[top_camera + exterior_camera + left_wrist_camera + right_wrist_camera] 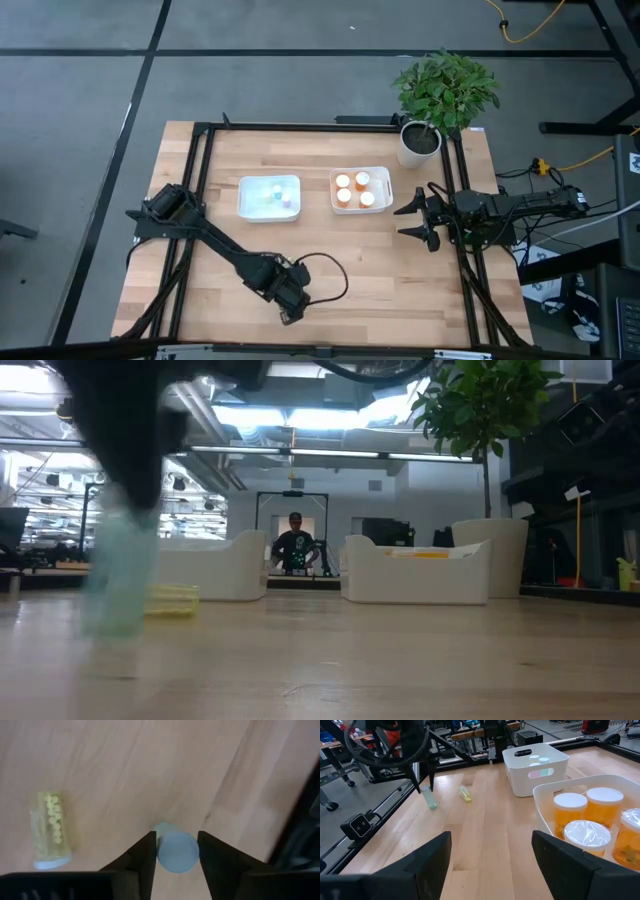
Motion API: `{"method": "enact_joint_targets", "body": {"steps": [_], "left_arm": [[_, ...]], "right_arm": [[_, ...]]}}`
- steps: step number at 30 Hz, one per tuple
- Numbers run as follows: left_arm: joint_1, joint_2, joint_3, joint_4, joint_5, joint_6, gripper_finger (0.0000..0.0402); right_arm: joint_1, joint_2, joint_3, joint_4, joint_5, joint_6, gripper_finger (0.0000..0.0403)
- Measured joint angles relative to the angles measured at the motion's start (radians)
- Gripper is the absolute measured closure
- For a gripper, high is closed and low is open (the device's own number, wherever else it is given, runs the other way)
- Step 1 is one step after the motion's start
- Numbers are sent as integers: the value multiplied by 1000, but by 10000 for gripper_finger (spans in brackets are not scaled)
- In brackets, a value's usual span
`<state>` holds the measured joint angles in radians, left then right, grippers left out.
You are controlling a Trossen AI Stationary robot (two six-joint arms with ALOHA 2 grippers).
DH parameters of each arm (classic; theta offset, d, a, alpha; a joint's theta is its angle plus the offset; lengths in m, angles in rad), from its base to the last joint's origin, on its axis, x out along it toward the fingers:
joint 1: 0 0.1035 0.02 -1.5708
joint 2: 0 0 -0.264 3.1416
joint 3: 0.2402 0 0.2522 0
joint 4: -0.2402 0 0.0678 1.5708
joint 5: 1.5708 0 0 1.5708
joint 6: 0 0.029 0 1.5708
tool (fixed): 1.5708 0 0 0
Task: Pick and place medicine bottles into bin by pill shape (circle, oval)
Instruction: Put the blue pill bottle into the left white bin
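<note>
My left gripper (pixel 290 303) is near the table's front edge, closing on a small pale green bottle with a pale cap (pixel 177 851). The bottle also shows in the right wrist view (pixel 430 800) and the low view (pixel 120 585). A small yellow-green bottle (pixel 50 830) lies on its side on the table close by (pixel 465 794). Several orange bottles (pixel 353 190) stand in the right white bin (pixel 388 188). Small pale bottles stand in the left white bin (pixel 242 196). My right gripper (pixel 408 218) is open and empty at the right, beside the orange bottles' bin. My left gripper is closing on the pale green bottle at its upper end, one finger (pixel 145 857) on each side of the capped top (pixel 176 840). The fingers come from above, pointing down. The bottle is below them, slightly tilted (pixel 432 804). Whether its lower end touches the table, I cannot tell.
A potted plant (pixel 420 143) stands at the far right corner. The left arm's cable loops over the table (pixel 330 275) beside the left gripper. A black frame runs along the table's edges. A person shows far off in the room beyond the table (pixel 294 545).
</note>
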<state>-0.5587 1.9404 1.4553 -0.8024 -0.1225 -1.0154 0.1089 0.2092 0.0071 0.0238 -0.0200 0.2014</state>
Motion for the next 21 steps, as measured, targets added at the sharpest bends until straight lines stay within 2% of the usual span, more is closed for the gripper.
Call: {"method": "enact_joint_targets", "body": {"steps": [3, 6, 13, 18, 21], "left_arm": [[38, 0, 56, -49, 17, -49, 278], [79, 0, 149, -188, 19, -41, 286], [189, -4, 375, -624, 19, 128, 289], [300, -54, 406, -735, -28, 185, 290], [366, -100, 405, -773, -68, 282, 291]], "right_arm": [[0, 0, 0, 0, 0, 0, 124], [0, 0, 0, 0, 0, 0, 124], [0, 0, 0, 0, 0, 0, 124], [0, 0, 0, 0, 0, 0, 124], [0, 0, 0, 0, 0, 0, 124]]}}
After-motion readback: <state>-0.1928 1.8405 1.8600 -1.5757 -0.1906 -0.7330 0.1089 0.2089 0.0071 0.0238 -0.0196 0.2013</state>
